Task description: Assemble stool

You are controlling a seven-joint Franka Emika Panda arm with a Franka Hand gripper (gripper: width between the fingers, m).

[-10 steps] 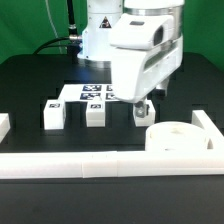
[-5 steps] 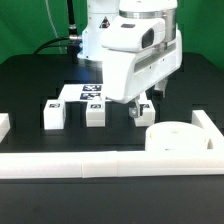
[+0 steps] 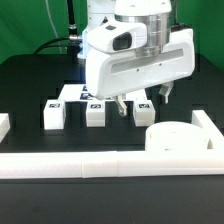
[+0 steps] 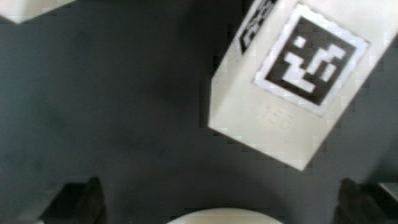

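Exterior view: white robot gripper [image 3: 143, 100] up over the black table [image 3: 30, 85], jaws spread wide & holding nothing, close to one of 3 short blocky white plastic legs [image 3: 143, 112] w/ black-and-white tags. Thick round white seat disc [image 3: 175, 137] lying near that leg, by the long white rail [image 3: 100, 163]. Wrist view: dark fingers [image 4: 75, 200] wide apart, gripping nothing, w/ a tagged leg [image 4: 285, 85] on the dark table & a bit of the seat disc [image 4: 222, 215] showing.

On the exterior view's clock face (12 o'clock is the far side) you have three legs in a row on the table [image 3: 30, 80]: first leg [image 3: 54, 113] at 9 o'clock of the middle leg [image 3: 96, 113], third leg [image 3: 143, 112] at 3. The seat [image 3: 178, 137] lies near the third leg, at its 4. The marker board [image 3: 85, 93] lies behind the middle leg at 12, the front rail [image 3: 110, 163] at 6.
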